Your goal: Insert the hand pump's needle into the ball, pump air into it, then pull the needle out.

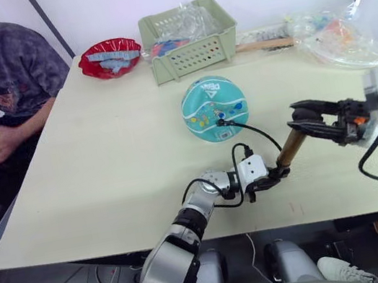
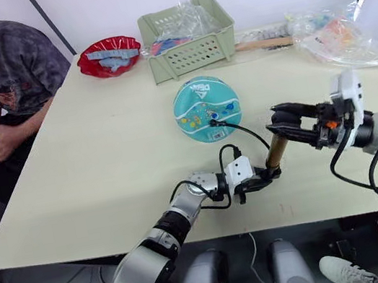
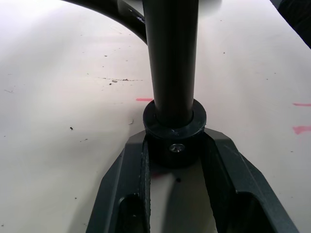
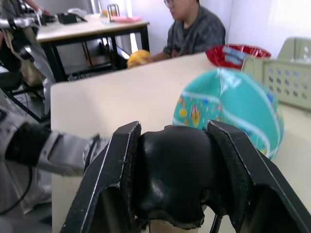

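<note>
Hand pump (image 1: pixel 291 147), gold-bronze metal barrel, black caps: slants above table's (image 1: pixel 91 166) near edge. Left gripper (image 1: pixel 274 175) clamps base cap; right gripper (image 1: pixel 302 124) clamps handle. Rigid, light, likely slick; hold caps. Hose reaches teal printed ball (image 1: pixel 214 108).

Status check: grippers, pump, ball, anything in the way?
Left gripper shut on gold-barrelled hand pump base; right gripper shut on its handle. Hose reaches teal ball. Nothing blocking.
</note>
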Action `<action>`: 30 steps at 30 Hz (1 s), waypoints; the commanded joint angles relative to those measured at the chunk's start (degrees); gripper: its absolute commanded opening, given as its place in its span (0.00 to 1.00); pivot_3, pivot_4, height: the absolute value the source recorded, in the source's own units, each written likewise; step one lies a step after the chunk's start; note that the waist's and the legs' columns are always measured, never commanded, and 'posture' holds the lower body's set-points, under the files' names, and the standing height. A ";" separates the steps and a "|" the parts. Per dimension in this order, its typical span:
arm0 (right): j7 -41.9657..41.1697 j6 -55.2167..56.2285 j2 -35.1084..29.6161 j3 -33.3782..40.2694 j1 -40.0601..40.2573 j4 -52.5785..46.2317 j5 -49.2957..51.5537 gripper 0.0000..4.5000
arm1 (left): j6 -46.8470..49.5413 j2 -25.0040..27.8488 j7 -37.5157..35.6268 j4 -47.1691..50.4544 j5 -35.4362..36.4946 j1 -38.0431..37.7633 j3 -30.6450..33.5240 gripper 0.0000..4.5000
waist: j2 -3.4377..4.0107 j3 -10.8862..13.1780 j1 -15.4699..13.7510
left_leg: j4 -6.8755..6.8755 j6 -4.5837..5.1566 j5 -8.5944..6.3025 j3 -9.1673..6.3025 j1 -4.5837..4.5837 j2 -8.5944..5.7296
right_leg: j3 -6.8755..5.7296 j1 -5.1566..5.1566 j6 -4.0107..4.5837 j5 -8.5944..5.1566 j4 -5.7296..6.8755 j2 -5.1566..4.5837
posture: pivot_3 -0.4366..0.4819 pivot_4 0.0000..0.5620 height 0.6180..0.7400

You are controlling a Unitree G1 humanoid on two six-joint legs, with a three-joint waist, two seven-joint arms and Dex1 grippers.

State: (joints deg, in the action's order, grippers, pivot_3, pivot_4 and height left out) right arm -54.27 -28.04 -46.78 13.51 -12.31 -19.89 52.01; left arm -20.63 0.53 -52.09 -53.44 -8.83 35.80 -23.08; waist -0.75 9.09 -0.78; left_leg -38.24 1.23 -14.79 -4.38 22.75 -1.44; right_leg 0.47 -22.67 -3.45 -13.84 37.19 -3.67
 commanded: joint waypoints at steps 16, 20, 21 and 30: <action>2.24 -12.41 -10.15 12.75 -12.41 0.06 12.88 0.37 | 0.71 0.77 -0.71 -3.70 -2.97 -1.92 -2.23 0.22 | 0.21 0.22 -0.03 | -0.02 0.15 -0.09 0.06 0.12 0.01 | 0.01 -0.04 -0.03 0.01 -0.12 -0.05 | 0.48 0.27 1.00; 2.23 -10.13 -6.24 10.54 -8.34 -1.27 9.65 0.37 | 1.48 0.47 -1.00 -3.73 -2.25 -1.96 -1.68 0.22 | 0.18 0.19 -0.03 | -0.03 0.17 -0.10 0.06 0.10 0.00 | 0.00 -0.01 -0.04 0.02 -0.14 -0.05 | 0.48 0.27 1.00; 2.21 -9.02 -4.84 9.44 -6.67 -1.51 7.95 0.37 | 2.02 0.36 -1.19 -3.80 -1.96 -1.94 -1.45 0.22 | 0.06 0.12 -0.03 | -0.02 0.17 -0.10 0.06 0.09 0.00 | 0.00 0.00 -0.05 0.03 -0.14 -0.04 | 0.48 0.27 1.00; -1.32 2.25 1.75 -1.24 5.04 0.64 -7.31 0.37 | 1.12 0.56 -1.08 -3.30 -2.29 -2.15 -1.48 0.22 | -0.31 -0.32 0.13 | -0.05 0.16 -0.09 0.05 -0.22 0.03 | -0.01 0.24 -0.07 0.02 -0.13 0.02 | 0.48 0.27 1.00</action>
State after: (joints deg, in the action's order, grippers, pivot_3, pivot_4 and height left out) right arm -55.88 -26.43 -45.45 14.93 -9.25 -21.25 49.89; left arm -20.03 0.39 -51.98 -54.29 -8.87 35.66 -22.54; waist -1.07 8.77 -0.65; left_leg -38.29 1.39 -14.88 -4.36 22.48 -1.39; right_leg 0.43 -22.39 -3.52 -13.82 37.06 -3.61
